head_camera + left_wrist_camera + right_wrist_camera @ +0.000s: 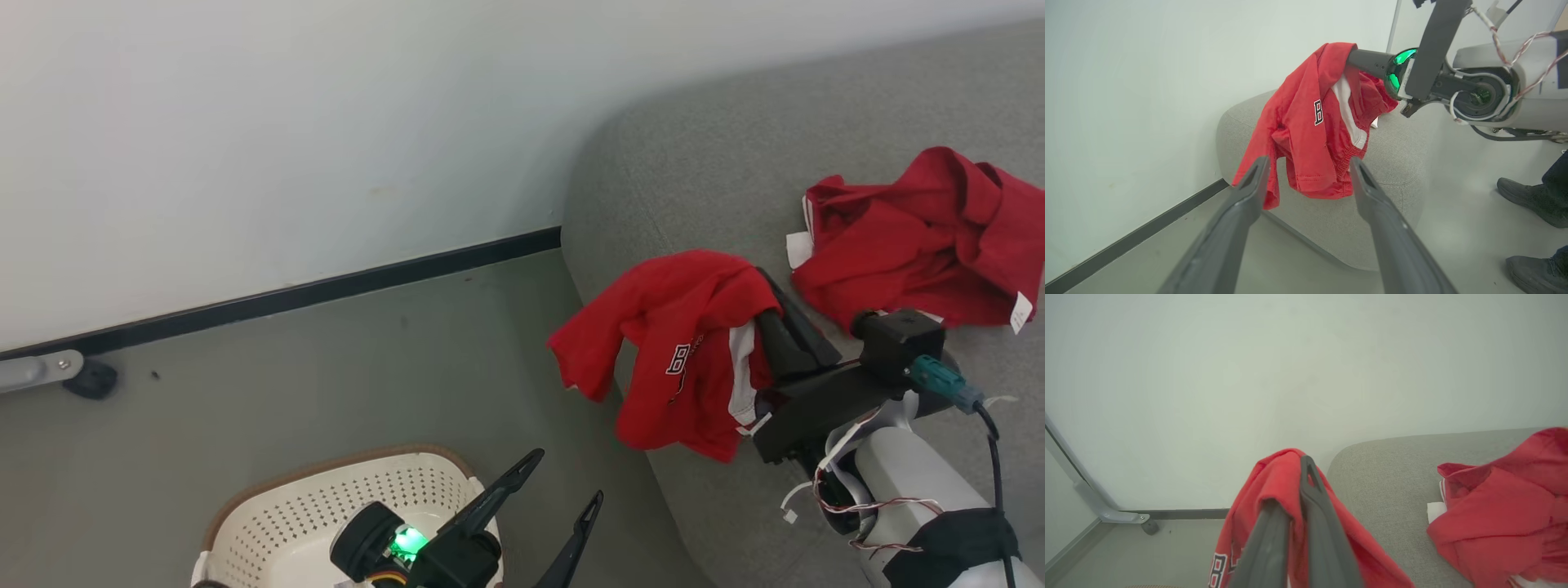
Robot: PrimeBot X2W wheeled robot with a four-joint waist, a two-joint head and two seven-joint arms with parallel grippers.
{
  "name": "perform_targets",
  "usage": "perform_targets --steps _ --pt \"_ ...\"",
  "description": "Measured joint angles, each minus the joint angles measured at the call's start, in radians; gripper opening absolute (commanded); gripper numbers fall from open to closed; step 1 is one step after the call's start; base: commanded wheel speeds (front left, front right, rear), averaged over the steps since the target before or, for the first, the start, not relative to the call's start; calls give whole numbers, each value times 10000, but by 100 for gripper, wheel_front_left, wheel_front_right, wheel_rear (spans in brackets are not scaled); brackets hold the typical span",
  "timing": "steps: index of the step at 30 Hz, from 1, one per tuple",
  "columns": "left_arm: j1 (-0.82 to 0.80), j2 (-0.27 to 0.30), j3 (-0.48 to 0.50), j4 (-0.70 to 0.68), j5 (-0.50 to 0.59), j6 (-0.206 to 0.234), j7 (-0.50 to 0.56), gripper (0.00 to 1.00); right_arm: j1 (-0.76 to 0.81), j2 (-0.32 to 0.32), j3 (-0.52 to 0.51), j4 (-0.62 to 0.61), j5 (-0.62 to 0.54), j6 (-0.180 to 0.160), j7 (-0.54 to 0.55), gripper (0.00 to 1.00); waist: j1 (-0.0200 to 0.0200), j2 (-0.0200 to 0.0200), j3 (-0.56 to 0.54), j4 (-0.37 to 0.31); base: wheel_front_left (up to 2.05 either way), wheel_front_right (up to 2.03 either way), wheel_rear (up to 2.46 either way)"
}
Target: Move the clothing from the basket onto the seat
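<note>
My right gripper (769, 300) is shut on a red garment (682, 351) with a dark letter print and a white stripe. It holds the garment above the grey seat's (702, 163) left edge, the cloth draping over the fingers (1310, 490) and down the side. A second red garment (918, 237) with a white tag lies crumpled on the seat, further right. The cream basket (286, 523) with its brown rim stands on the floor at the lower left. My left gripper (566, 478) is open beside it, holding nothing. In the left wrist view the fingers (1249, 192) frame the hanging garment (1306, 130).
A pale wall with a dark skirting strip (286, 294) runs behind the grey floor. A metal foot with a black pad (90, 377) sits at the far left. A person's dark shoes (1531, 200) stand on the floor right of the seat.
</note>
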Motion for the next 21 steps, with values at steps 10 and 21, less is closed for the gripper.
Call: perform_targets --steps 10,21 --pt "-130 17 -44 -205 79 -2 138 100 -901 -426 -627 -153 0 -4 -40 0 0 0 595 -657 0 0 0" --pt "-875 10 -253 -240 184 -65 336 100 -3176 -1233 -1871 113 90 -150 -44 0 0 1 1500 -991 0 0 0"
